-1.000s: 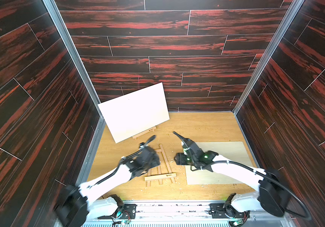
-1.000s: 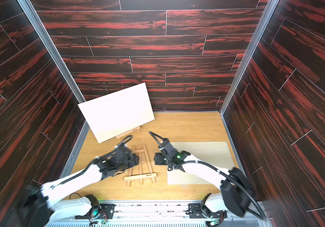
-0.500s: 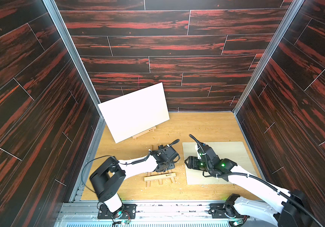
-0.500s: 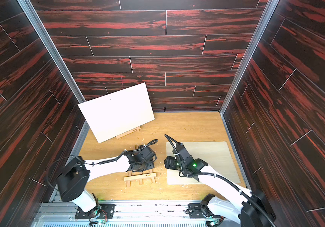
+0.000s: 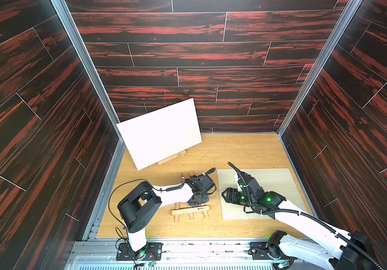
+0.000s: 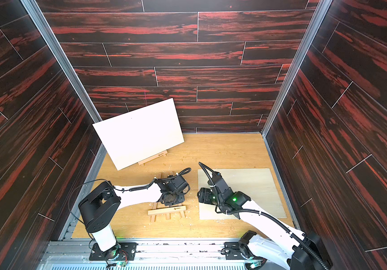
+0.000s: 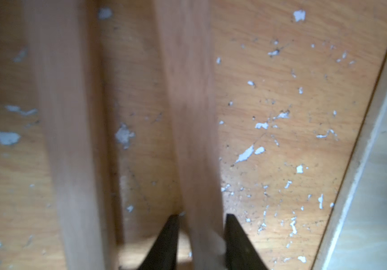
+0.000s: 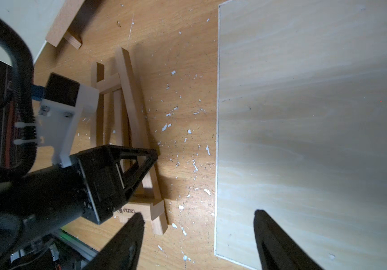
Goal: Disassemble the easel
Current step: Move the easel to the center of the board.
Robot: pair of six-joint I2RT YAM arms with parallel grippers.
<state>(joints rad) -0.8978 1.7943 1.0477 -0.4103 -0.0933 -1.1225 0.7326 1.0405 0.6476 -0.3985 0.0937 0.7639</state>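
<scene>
Left tool [image 7: 200, 233] stands narrow astride one rail of the small pale-wood easel [image 5: 190, 210]; blur hides whether it pinches. That easel lies flat on the bench [image 5: 234, 149], ledge printed roughly "Mones", middle hidden under the arm [image 5: 171, 195] in both top views. Right tool [image 8: 197, 233] gapes wide, empty, over the edge of the pale plywood sheet [image 8: 304, 117]. A white canvas [image 5: 159, 134] covers most of a second easel [image 5: 172, 159], logo unreadable.

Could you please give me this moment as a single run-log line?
left end effector: astride upright of flat easel, contact unclear | right end effector: open, empty, over board edge
</scene>
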